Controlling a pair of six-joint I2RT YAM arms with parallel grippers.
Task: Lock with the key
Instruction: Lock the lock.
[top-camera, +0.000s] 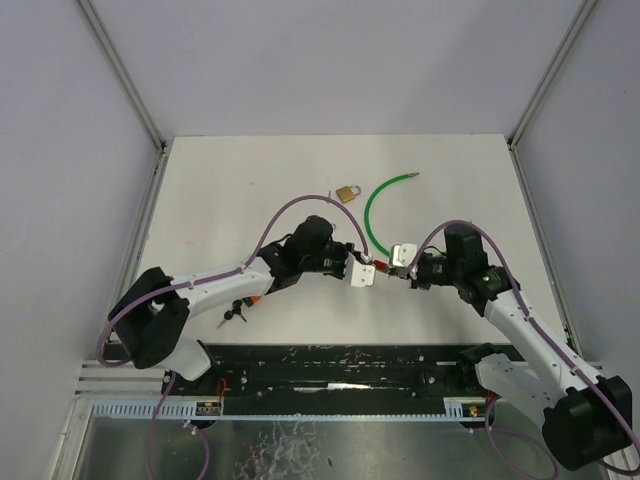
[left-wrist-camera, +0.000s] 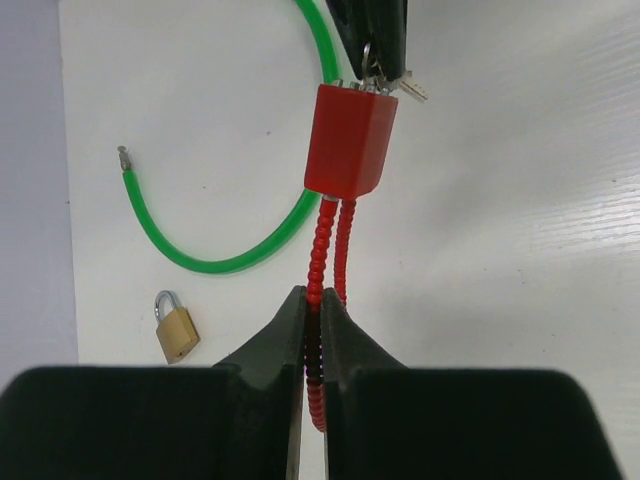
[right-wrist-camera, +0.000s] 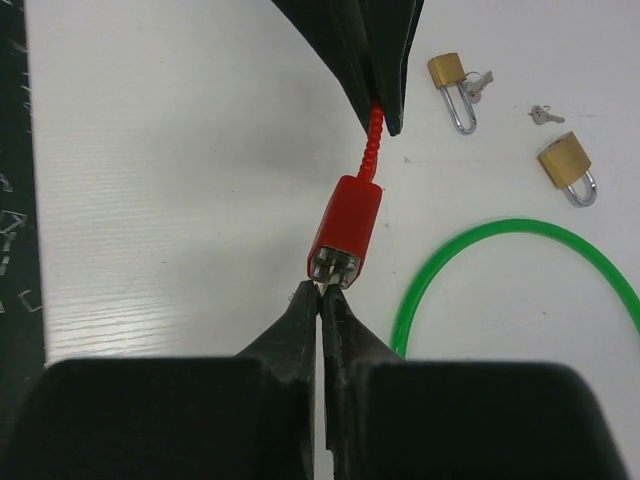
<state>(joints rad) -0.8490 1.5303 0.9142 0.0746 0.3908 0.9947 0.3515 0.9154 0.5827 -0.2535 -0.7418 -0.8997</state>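
A red cable lock (top-camera: 381, 266) hangs between my two grippers above the table. My left gripper (left-wrist-camera: 313, 300) is shut on its red ribbed cable (left-wrist-camera: 318, 250), just below the red lock body (left-wrist-camera: 350, 140). My right gripper (right-wrist-camera: 322, 290) is shut on a small metal key (right-wrist-camera: 328, 286) whose tip sits at the keyhole face of the lock body (right-wrist-camera: 345, 230). The right gripper shows from the left wrist view as dark fingers (left-wrist-camera: 375, 40) above the lock, with the key (left-wrist-camera: 385, 82) under them.
A green cable loop (top-camera: 375, 205) lies behind the grippers; it shows too in both wrist views (left-wrist-camera: 240, 262) (right-wrist-camera: 480, 245). A brass padlock (top-camera: 348, 192) lies to the left of it. The right wrist view shows two brass padlocks (right-wrist-camera: 448, 72) (right-wrist-camera: 565, 160) and a loose key (right-wrist-camera: 540, 114).
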